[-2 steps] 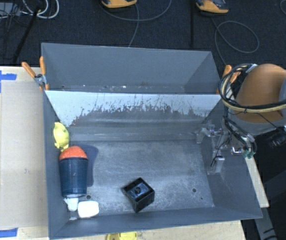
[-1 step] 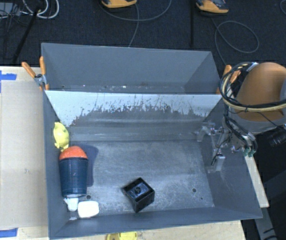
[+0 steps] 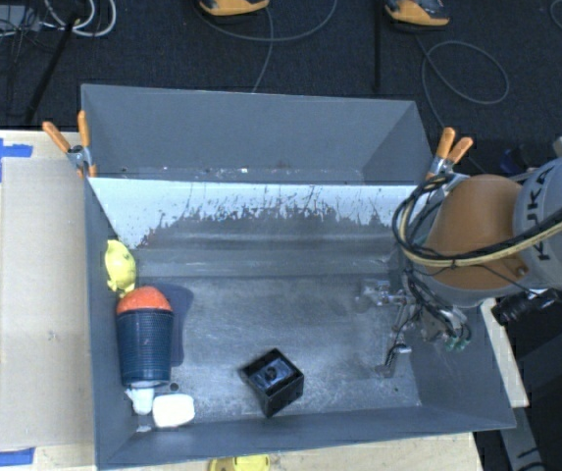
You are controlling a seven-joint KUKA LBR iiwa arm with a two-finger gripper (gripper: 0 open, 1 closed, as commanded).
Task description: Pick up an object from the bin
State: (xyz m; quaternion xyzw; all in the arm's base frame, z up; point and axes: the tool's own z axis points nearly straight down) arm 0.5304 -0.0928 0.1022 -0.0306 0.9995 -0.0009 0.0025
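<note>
At the right side of the bin (image 3: pixel 251 145), the pincer (image 3: pixel 392 359) is held low over scuffed grey floor; spread or pressed together cannot be told. A small black box (image 3: pixel 272 381) is seen nearest, left of it at near centre. A blue cylinder with an orange cap (image 3: pixel 145 340), a yellow lump (image 3: pixel 119 266) and a white lump (image 3: pixel 172 410) are lined along the left wall.

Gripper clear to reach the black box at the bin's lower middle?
Probably yes. The gripper is at the right of the bin, and the floor between it and the black box is bare. The blue cylinder and white lump lie farther left, out of the way.
</note>
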